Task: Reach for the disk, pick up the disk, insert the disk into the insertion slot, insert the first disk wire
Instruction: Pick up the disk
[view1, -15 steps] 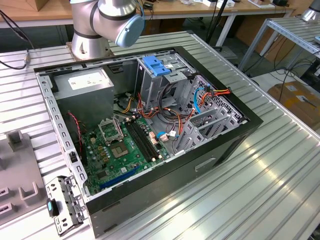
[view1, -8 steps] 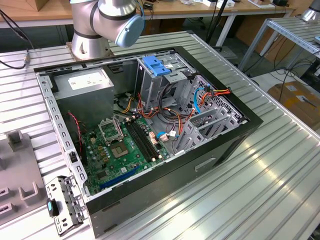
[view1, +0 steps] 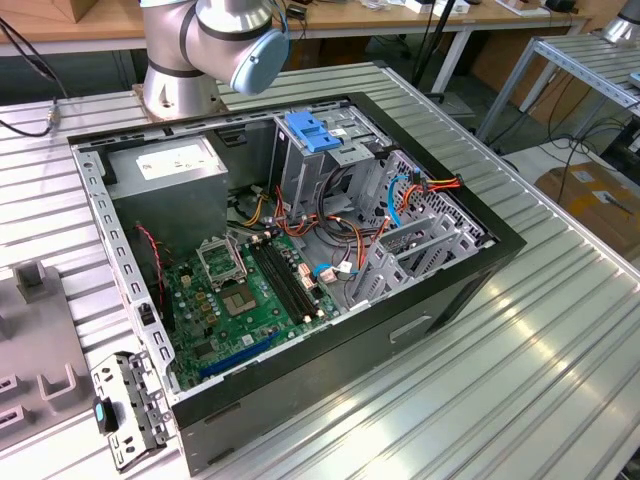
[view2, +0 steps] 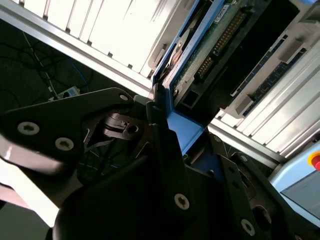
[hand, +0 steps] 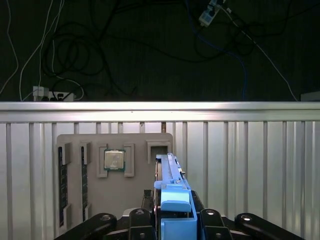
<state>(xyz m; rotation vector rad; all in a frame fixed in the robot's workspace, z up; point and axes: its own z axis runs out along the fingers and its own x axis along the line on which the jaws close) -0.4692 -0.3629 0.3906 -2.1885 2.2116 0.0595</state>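
The disk (hand: 170, 172) stands on edge, a dark drive in a bright blue carrier, over a grey fixture tray (hand: 130, 200). My gripper (hand: 172, 212) sits around its near end, one dark finger on each side of the blue frame, shut on it. In the second wrist view the disk (view2: 200, 55) shows its green circuit board, and the gripper (view2: 187, 137) presses on the blue carrier edge. The insertion slot (view1: 430, 225), a low grey perforated cage, sits inside the open computer case (view1: 480, 270) on the exterior view's right.
The tray also holds a processor chip (hand: 114, 160) and memory sticks (hand: 62, 185). A taller cage with a blue cap (view1: 320, 135) stands behind the slot. Orange and blue cables (view1: 400, 195) lie near it. The arm's base (view1: 190, 60) is behind the case.
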